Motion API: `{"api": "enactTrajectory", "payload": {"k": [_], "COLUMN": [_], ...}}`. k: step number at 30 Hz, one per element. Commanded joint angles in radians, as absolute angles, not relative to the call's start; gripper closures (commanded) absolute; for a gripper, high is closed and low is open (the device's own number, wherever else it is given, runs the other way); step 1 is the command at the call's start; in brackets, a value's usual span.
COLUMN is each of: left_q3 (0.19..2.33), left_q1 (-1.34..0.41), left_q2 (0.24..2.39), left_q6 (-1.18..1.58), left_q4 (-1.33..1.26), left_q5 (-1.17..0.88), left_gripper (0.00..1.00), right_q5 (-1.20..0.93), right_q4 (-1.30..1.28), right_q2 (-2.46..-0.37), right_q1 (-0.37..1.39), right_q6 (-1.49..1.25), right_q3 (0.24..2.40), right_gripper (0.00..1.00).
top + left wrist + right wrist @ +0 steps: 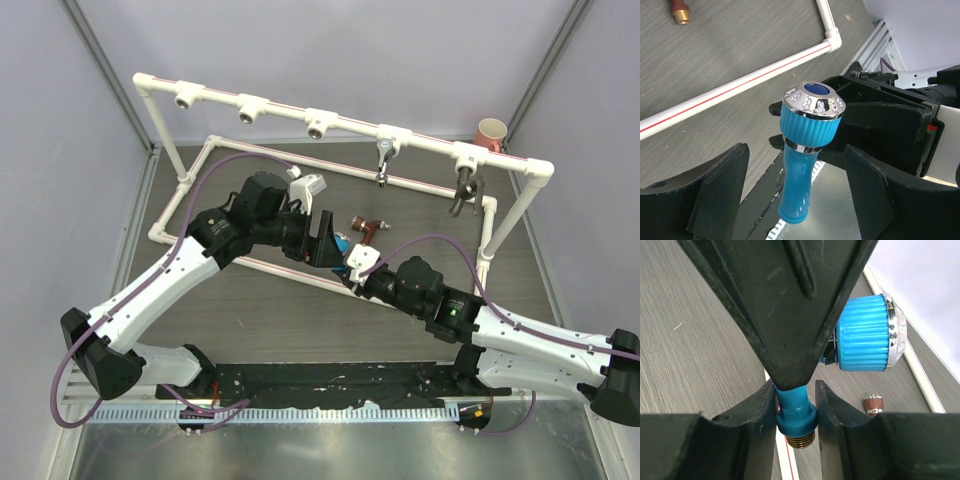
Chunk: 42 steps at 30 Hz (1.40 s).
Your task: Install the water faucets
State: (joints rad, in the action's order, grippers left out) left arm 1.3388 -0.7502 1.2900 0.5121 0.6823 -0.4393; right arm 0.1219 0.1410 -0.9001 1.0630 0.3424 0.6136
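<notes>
My right hand [796,412] is clamped on the thin stem of the blue tap [862,335], holding it above the table [250,310] at the middle of the overhead view. My left hand [797,192] stands wide, one finger on either side of the tap and touching neither. I judge this a hand-over: the silver tap [383,160] and grey tap [465,190] already hang from the white pipe [290,110] at upper right, and the copper tap [368,228] lies loose. Next my left must close squarely on the body before my right lets go, then carry it to an open socket [318,125].
</notes>
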Motion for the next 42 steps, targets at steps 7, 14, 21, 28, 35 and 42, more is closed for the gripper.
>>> {"api": "enactTrajectory", "payload": {"k": [7, 14, 21, 28, 35, 42], "left_q3": [1.35, 1.335, 1.313, 1.287, 1.161, 1.023], "left_q1": [-0.749, -0.749, -0.747, -0.71, -0.635, -0.632], "left_q2": [1.298, 1.299, 1.269, 1.146, 0.909, 0.659], "left_q6": [0.497, 0.503, 0.494, 0.443, 0.374, 0.293], "left_q4": [0.658, 0.65, 0.653, 0.631, 0.584, 0.554], "left_q5": [-0.534, -0.569, -0.56, -0.414, -0.056, 0.228], "left_gripper": [0.31, 0.48, 0.91, 1.0, 1.0, 1.0], "right_q5": [0.089, 0.101, 0.124, 0.14, 0.195, 0.221], "right_q4": [0.186, 0.193, 0.195, 0.112, -0.11, -0.38], "right_q2": [-0.894, -0.894, -0.894, -0.897, -0.913, -1.024], "right_q1": [1.062, 1.062, 1.062, 1.062, 1.062, 1.057], "right_q6": [0.345, 0.345, 0.327, 0.261, 0.128, 0.003], "right_q3": [0.672, 0.669, 0.679, 0.755, 0.948, 1.296], "right_gripper": [0.99, 0.99, 0.98, 0.43, 0.24, 0.15]}}
